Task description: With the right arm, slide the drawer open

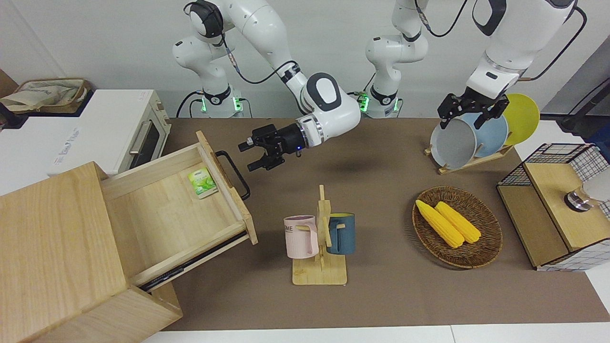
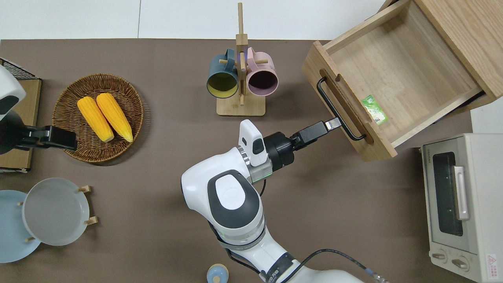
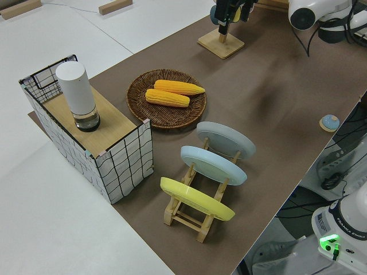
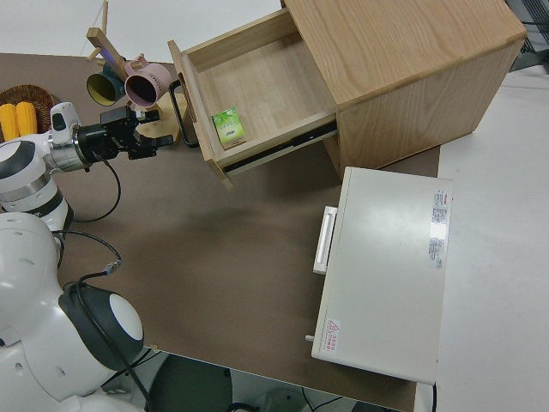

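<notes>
The light-wood drawer stands pulled far out of its wooden box; it also shows in the overhead view and the right side view. Its black bar handle is free. A green packet lies in the drawer just inside its front board. My right gripper is open and empty, level with the handle, a small gap from it, over the brown mat. My left arm is parked.
A mug rack with a pink and a blue mug stands near the drawer's front. A white toaster oven is beside the box, nearer the robots. A corn basket, plate rack and wire cabinet are toward the left arm's end.
</notes>
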Controlling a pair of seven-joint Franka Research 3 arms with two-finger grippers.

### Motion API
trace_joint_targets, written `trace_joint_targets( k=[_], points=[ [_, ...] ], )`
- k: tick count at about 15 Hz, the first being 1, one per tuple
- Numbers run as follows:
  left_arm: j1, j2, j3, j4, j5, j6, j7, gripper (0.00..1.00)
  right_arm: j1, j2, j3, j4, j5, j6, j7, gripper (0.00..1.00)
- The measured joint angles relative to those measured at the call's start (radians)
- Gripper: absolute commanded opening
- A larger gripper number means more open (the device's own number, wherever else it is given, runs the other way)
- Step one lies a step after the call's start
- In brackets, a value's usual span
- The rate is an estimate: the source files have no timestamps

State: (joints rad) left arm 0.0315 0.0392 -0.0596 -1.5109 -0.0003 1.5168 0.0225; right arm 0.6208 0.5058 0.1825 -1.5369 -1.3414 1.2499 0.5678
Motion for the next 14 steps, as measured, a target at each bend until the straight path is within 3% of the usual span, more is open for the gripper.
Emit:
trace_joint_targets(
  k=[7, 11, 14],
  points=[
    [0.0, 0.0, 0.0, 0.0, 0.0, 0.0, 0.0, 0.99, 0.031, -0.038, 0.003, 0.18, 0.29, -0.006, 0.001, 0.987],
    [0.0, 0.0, 0.0, 0.0, 0.0, 0.0, 0.0, 0.99, -0.004, -0.109, -0.004, 0.214, 0.478, 0.016, 0.001, 0.987],
    [0.0, 0.0, 0.0, 0.0, 0.0, 0.0, 0.0, 0.99, -0.098, -0.194, -0.009, 0.22, 0.677, 0.081, -0.003, 0.987]
  ],
)
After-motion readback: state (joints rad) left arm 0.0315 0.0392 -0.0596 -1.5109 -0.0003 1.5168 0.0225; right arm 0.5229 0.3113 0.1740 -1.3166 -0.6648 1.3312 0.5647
